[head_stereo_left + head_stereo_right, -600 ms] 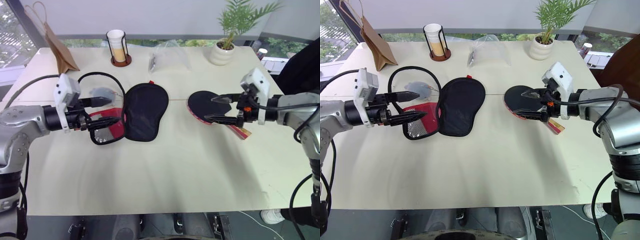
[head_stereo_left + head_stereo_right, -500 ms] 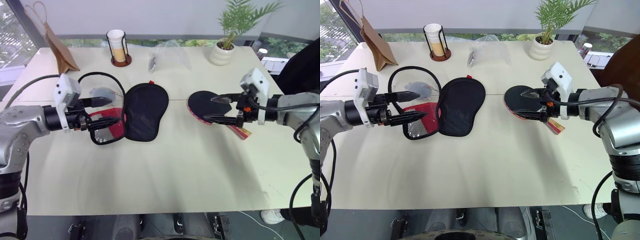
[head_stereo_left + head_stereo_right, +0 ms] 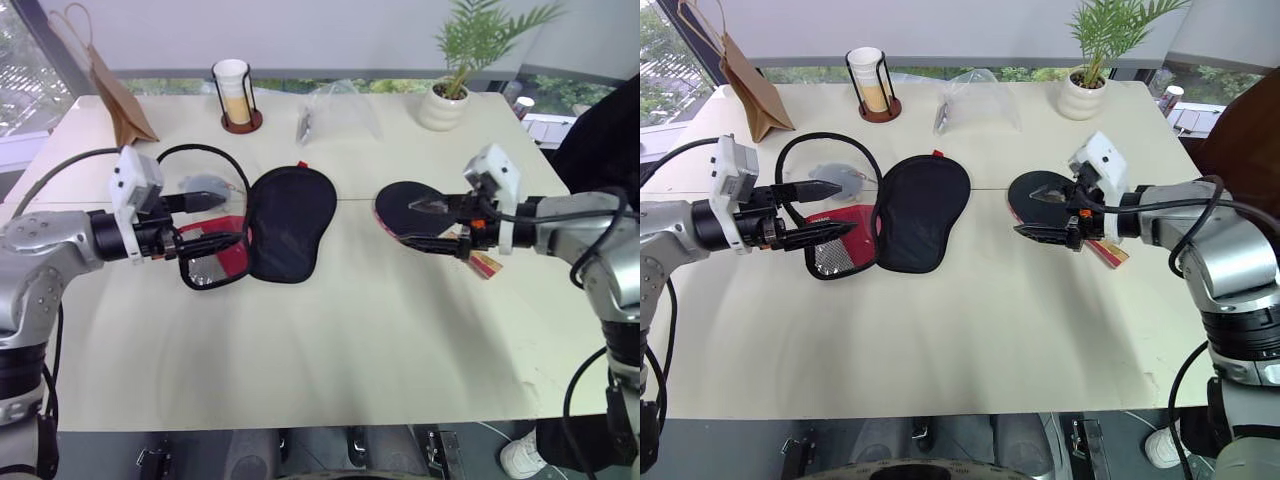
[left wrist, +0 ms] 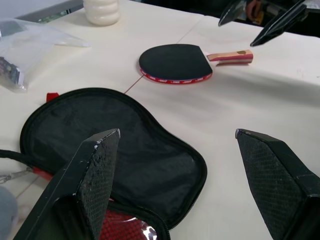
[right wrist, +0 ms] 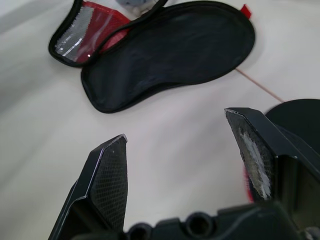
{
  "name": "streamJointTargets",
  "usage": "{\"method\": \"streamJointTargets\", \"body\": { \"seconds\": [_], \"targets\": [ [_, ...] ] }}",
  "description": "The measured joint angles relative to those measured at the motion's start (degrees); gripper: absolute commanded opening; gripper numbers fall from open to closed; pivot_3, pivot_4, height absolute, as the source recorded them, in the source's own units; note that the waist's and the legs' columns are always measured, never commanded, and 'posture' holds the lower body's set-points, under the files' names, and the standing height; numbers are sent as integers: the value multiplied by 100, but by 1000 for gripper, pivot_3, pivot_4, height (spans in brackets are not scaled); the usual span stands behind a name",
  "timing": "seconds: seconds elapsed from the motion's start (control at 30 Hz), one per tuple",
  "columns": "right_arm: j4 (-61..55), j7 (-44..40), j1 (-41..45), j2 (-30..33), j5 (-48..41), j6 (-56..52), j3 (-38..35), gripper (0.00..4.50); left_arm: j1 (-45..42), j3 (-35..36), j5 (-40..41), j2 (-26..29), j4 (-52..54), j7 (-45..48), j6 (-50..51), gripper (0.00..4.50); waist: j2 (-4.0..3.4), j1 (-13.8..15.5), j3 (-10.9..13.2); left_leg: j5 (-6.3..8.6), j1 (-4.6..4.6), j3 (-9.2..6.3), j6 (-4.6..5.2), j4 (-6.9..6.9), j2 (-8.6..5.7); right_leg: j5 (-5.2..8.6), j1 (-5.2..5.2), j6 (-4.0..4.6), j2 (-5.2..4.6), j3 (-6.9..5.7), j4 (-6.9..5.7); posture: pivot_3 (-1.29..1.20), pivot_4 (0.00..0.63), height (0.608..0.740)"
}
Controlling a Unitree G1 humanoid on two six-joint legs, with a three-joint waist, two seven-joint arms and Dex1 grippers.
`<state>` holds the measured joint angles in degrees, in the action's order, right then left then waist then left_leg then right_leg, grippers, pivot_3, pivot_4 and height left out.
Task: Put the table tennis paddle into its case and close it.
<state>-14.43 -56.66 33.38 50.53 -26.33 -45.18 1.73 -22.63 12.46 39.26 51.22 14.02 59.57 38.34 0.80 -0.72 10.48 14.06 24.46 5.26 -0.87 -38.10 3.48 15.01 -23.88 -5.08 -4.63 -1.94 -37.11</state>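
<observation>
The table tennis paddle (image 3: 400, 202) lies flat on the table at the right, black face up, with its striped handle (image 3: 484, 263) pointing to the right. Its case (image 3: 290, 222) lies unzipped at centre left: the black flap is spread open and the red panel with mesh (image 3: 214, 256) sits beside it. My right gripper (image 3: 406, 222) hovers open over the paddle's blade, holding nothing. At the case's left side my left gripper (image 3: 230, 220) is held open and level above the red panel. In the left wrist view, the paddle (image 4: 175, 61) lies beyond the case (image 4: 115, 145).
A grey-blue plush toy (image 3: 205, 187) and a black cord loop (image 3: 200, 150) lie behind the case. Along the far edge stand a brown paper bag (image 3: 115, 85), a cup in a wire holder (image 3: 235, 95), a clear plastic bag (image 3: 340, 110) and a potted plant (image 3: 448, 95).
My right gripper has shifted a little to the left over the paddle's blade. The left gripper, case and paddle have stayed put.
</observation>
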Motion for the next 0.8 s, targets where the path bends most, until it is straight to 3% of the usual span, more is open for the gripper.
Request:
{"method": "streamJointTargets", "body": {
  "seconds": [0.13,0.37,0.8],
  "targets": [
    [-24,133,110,-198,-133,-382,27,3479,2,-1,-2,-15,4,-2,-2,3848,0,-2,0,0,0,1,0,0,1,-1,0,0,0,1,0,0,150,734],
    [-197,1096,503,-1472,-380,-1849,748,3479,-4,-45,-51,-33,-33,20,-68,3848,0,-15,0,0,7,15,0,1,11,-11,-20,1,9,8,-11,0,150,734],
    [1286,2574,1078,-2949,602,-2061,1525,3479,-36,-155,-277,-28,-268,187,-291,3848,5,-23,-3,0,24,52,0,1,12,-18,-44,-10,7,14,-12,0,150,734]
  ]
}}
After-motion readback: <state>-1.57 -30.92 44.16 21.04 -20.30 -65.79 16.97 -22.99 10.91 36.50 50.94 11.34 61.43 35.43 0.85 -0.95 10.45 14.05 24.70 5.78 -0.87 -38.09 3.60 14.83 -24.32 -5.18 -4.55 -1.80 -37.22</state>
